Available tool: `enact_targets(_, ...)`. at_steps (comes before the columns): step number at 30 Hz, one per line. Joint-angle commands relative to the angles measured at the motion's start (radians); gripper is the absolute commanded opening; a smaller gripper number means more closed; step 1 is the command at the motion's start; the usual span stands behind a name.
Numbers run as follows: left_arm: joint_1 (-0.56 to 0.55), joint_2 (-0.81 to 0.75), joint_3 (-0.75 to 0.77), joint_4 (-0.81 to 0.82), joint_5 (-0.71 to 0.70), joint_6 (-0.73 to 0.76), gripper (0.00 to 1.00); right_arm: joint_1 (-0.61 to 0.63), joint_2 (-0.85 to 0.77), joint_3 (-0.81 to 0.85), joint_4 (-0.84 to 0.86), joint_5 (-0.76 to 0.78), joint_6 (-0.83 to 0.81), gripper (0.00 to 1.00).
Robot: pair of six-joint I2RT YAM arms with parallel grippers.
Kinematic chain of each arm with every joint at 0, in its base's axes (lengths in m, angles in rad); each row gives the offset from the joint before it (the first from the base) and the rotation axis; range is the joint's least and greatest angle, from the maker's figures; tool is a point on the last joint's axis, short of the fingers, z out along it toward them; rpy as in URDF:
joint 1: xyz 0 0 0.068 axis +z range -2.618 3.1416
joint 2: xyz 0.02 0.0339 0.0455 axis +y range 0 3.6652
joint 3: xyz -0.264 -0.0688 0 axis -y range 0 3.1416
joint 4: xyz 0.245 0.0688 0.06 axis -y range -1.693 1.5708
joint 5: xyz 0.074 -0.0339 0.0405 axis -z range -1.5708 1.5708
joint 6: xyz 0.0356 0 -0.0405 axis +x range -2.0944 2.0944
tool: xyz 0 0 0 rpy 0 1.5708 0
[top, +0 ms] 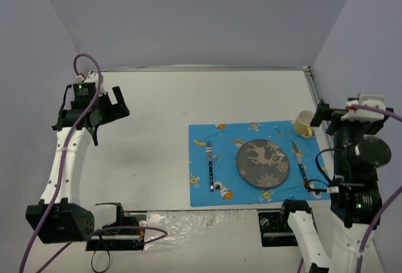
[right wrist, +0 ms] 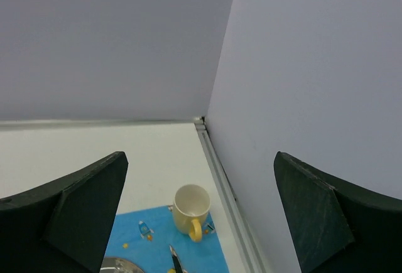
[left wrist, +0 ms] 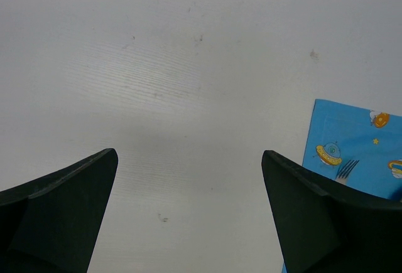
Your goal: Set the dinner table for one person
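Note:
The white dinner table [top: 157, 128] holds a blue cartoon-print placemat [top: 220, 138] at the right. On the mat lie a fork [top: 210, 166], a dark round plate [top: 262, 162] and a knife [top: 300, 163]. A pale yellow mug [top: 303, 123] stands upright on the mat's far right corner; it also shows in the right wrist view [right wrist: 190, 209]. My left gripper [top: 116, 105] is open and empty above the bare table [left wrist: 188, 97] at the far left. My right gripper [top: 328, 119] is open and empty, raised just right of the mug.
Grey walls close the table at the back and right, with a metal rim [right wrist: 220, 172] along the right edge. The placemat's left corner with the fork tines [left wrist: 345, 169] shows in the left wrist view. Arm bases stand at the near edge.

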Motion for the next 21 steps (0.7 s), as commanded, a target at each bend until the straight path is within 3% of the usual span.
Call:
enact_targets(1,-0.009,-0.169,0.025,0.045,0.012,-0.006,0.97,0.064,-0.134,0.01,0.067,0.138,0.124,0.99)
enact_targets(8,-0.007,-0.369,0.076,-0.108,-0.039,0.039,0.97,0.172,-0.364,-0.068,0.058,0.253,0.222,1.0)
enact_targets(11,-0.007,-0.465,0.077,-0.14,-0.027,0.048,0.97,0.194,-0.434,-0.107,0.027,0.225,0.213,1.0)
enact_targets(21,-0.014,-0.626,0.021,-0.217,-0.058,0.064,0.97,0.248,-0.546,-0.122,-0.046,0.257,0.216,1.0)
